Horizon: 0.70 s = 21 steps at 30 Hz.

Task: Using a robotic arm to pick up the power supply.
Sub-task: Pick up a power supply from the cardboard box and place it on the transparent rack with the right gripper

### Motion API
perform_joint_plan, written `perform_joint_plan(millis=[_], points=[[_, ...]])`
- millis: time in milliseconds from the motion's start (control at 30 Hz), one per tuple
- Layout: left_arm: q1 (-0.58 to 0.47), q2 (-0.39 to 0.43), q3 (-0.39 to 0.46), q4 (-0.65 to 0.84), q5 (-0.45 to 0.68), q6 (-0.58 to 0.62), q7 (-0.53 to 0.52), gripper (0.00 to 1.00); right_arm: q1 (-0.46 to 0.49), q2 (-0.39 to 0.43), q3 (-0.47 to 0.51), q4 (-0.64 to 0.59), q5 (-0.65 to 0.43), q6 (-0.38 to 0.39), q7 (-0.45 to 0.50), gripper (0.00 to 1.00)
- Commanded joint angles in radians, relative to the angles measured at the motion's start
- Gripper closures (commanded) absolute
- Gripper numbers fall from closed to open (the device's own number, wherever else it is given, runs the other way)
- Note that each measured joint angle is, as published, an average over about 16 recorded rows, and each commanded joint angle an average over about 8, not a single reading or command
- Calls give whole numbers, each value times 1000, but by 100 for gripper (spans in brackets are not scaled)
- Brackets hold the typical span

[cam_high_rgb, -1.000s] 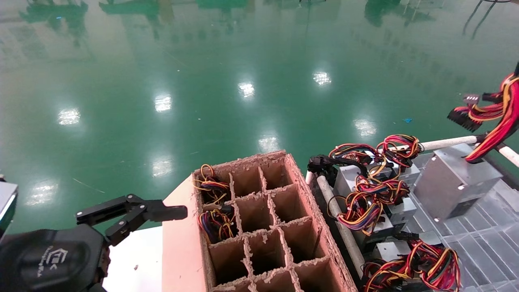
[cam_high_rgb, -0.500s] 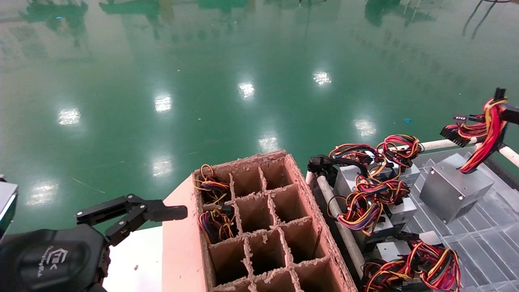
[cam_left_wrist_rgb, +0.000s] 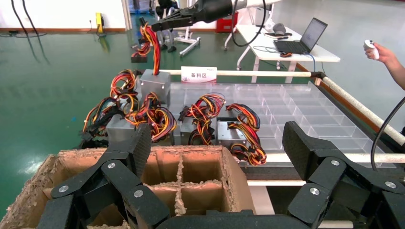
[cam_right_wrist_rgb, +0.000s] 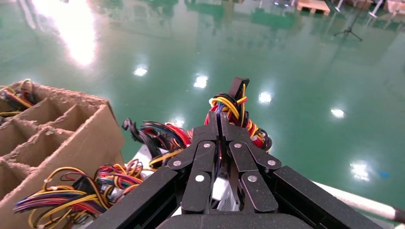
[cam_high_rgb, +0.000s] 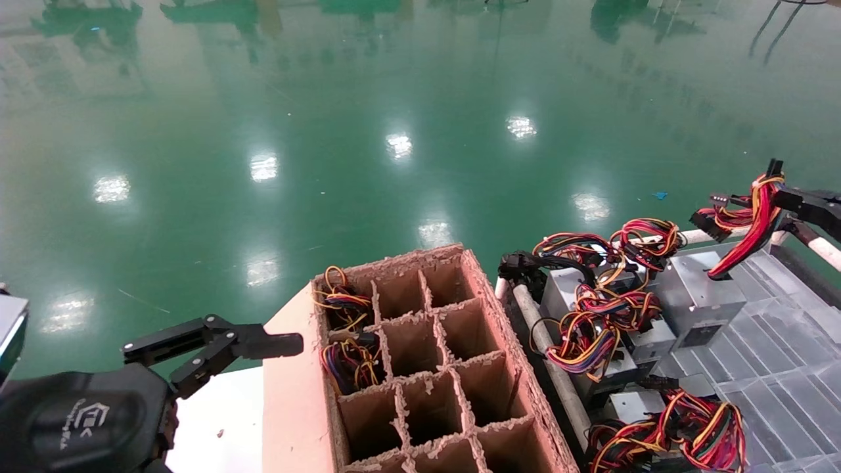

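The right gripper (cam_high_rgb: 788, 197) comes in from the far right edge of the head view, its jaws pinched tight on the wire bundle (cam_high_rgb: 749, 223) of the power supply (cam_high_rgb: 696, 299). In the right wrist view the fingers (cam_right_wrist_rgb: 210, 143) meet around the red, yellow and black wires (cam_right_wrist_rgb: 229, 107). The silver box hangs below the claw on those wires, tilted, at the far end of the clear tray (cam_high_rgb: 775, 368), just beside other supplies (cam_high_rgb: 591, 328). It seems to touch the tray or its neighbours, but that cannot be settled from these views.

The right arm itself is cut off at the frame edge, and the box is hidden behind the fingers in its own wrist view.

The left gripper (cam_high_rgb: 217, 345) is parked low on the left, jaws wide apart and holding nothing, beside a cardboard box (cam_high_rgb: 420, 368) of dividers; two cells hold wires.

The tray is rimmed by white pipes (cam_high_rgb: 545, 355). A glossy green floor (cam_high_rgb: 328, 131) stretches beyond. The left wrist view shows a desk (cam_left_wrist_rgb: 286, 47) with a laptop (cam_left_wrist_rgb: 305, 37) and a person's hand (cam_left_wrist_rgb: 379, 51) at the edge.
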Motion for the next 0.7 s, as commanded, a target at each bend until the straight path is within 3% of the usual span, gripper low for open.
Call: perform_joint_plan(millis=[33,700], points=[[0,0,0,0,0,0,0,7,-2,-8,2,-16,2,6,-4,100],[0,0,1,0,0,0,0,7,-63,-92,18,-72,25,93,-15,100]])
